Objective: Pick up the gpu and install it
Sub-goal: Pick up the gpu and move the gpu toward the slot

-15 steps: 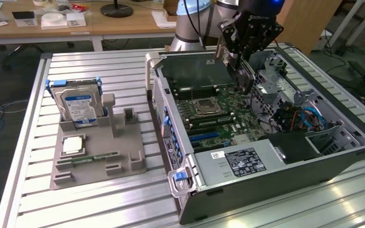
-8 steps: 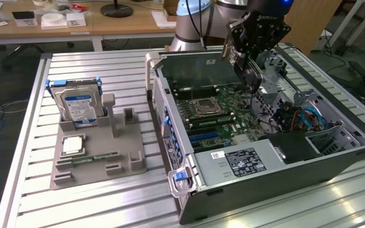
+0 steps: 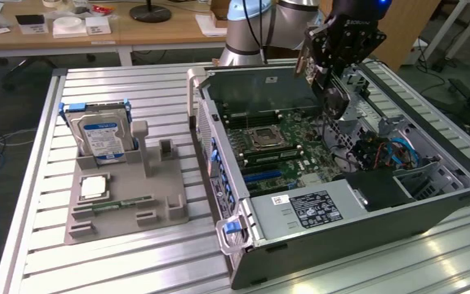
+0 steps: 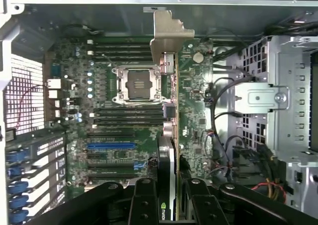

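gripper [image 4: 170, 195] is closed on the thin, flat gpu [image 4: 168, 150], held edge-on, with the green motherboard [image 4: 124, 111] beneath it

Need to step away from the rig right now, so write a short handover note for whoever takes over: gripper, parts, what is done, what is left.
The gripper is shut on the thin flat black graphics card, held edge-on with its silver bracket away from the fingers.
The card hangs over the green motherboard inside the open grey computer case.
Done: card picked up and over the case.
Left: card not yet seated in a slot, as far as the views show.
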Available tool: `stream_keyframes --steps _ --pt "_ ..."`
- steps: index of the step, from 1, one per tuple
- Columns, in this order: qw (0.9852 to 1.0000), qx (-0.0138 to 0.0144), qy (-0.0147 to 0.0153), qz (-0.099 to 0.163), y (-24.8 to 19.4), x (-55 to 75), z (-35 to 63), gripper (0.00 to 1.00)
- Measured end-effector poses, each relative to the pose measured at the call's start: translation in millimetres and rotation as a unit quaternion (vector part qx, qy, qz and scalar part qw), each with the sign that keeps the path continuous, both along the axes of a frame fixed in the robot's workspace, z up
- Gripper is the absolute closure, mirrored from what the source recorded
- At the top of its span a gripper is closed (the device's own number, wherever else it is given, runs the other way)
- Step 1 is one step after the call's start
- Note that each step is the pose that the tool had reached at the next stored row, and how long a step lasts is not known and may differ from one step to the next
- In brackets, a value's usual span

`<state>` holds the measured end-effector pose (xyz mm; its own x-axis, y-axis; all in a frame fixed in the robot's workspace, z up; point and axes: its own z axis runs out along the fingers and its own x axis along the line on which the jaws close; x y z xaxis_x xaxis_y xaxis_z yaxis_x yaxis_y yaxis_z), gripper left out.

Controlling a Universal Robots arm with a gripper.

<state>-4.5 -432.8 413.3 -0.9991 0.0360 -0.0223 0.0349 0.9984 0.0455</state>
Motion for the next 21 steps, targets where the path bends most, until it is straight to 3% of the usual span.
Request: stream_keyframes --steps 21 --pt "1.0000 0.0000 0.0006 0.000 0.0 50.3 0.0 0.74"
